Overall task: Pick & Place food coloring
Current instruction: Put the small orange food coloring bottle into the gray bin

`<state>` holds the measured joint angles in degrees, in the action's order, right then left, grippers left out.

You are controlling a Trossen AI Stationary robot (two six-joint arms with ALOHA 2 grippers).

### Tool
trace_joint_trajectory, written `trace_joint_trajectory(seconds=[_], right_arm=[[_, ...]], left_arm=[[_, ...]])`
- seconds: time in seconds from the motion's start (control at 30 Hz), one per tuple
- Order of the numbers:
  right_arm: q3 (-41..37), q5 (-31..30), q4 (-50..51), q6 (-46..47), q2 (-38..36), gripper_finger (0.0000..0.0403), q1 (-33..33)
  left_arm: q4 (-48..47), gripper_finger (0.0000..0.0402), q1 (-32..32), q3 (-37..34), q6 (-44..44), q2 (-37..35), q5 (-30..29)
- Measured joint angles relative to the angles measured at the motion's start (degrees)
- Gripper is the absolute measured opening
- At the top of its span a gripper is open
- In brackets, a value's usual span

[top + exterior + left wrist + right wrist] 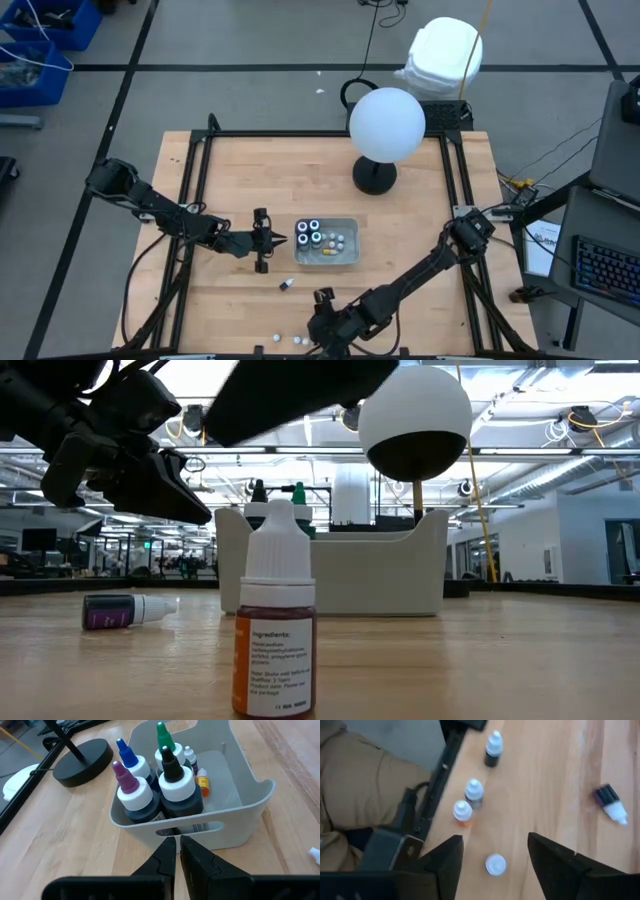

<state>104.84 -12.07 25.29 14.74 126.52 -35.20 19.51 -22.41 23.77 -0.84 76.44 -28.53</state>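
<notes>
A pale grey bin (240,815) (325,243) holds four dark bottles with white collars and purple, blue, green and black tips (160,785), plus small dropper bottles (201,782). My left gripper (175,845) (272,240) is shut and slanted downward, its tips just short of the bin's left wall. Several small bottles stand along the near edge: one orange (462,812) (275,620), two dark (473,791). A purple one (610,805) (285,285) lies on its side. My right gripper (492,845) (322,318) is open above a white-capped bottle (495,864), one finger on either side.
A lamp with a white globe (387,123) stands on a black round base (82,760) behind the bin. A black frame (200,150) runs around the table. Tan cloth (365,780) shows beyond the near edge. Bare wood lies to the right of the bin.
</notes>
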Motion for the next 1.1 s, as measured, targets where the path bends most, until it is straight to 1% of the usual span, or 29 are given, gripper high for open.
trace_joint_trajectory(seconds=[0.13, 0.27, 0.37, 0.57, 0.67, 0.9, 1.1], right_arm=[[-3.87, 0.06, -5.44, -0.46, -0.07, 0.0221, -0.19], [-6.05, 0.14, -7.74, -0.41, -0.09, 0.0221, -0.13], [-7.41, 0.15, -7.3, 0.74, -0.05, 0.0218, 0.0], [-7.68, -0.08, -7.7, 1.01, -0.07, 0.0204, 0.0], [-7.72, -1.48, -7.9, 0.87, -0.04, 0.0197, -0.02], [-7.72, -1.54, -7.97, 0.78, -0.04, 0.0182, -0.02], [-7.73, -1.58, -7.95, 0.47, -0.04, 0.0178, -0.02]], left_arm=[[0.0, 0.0035, 0.0, 0.0, 0.1, 0.0, 0.01], [0.0, 0.0035, 0.0, 0.0, 0.25, 0.0, 0.01], [0.0, 0.0035, 0.0, 0.0, 0.31, 0.0, 0.03], [0.0, 0.0035, 0.0, 0.0, 0.28, 0.0, 0.01], [0.0, 0.0035, 0.0, -0.02, 0.28, 0.0, 0.01], [0.0, 0.0035, 0.0, 0.0, 0.28, 0.0, 0.02], [-0.01, 0.0035, 0.0, 0.0, 0.28, 0.0, 0.01]])
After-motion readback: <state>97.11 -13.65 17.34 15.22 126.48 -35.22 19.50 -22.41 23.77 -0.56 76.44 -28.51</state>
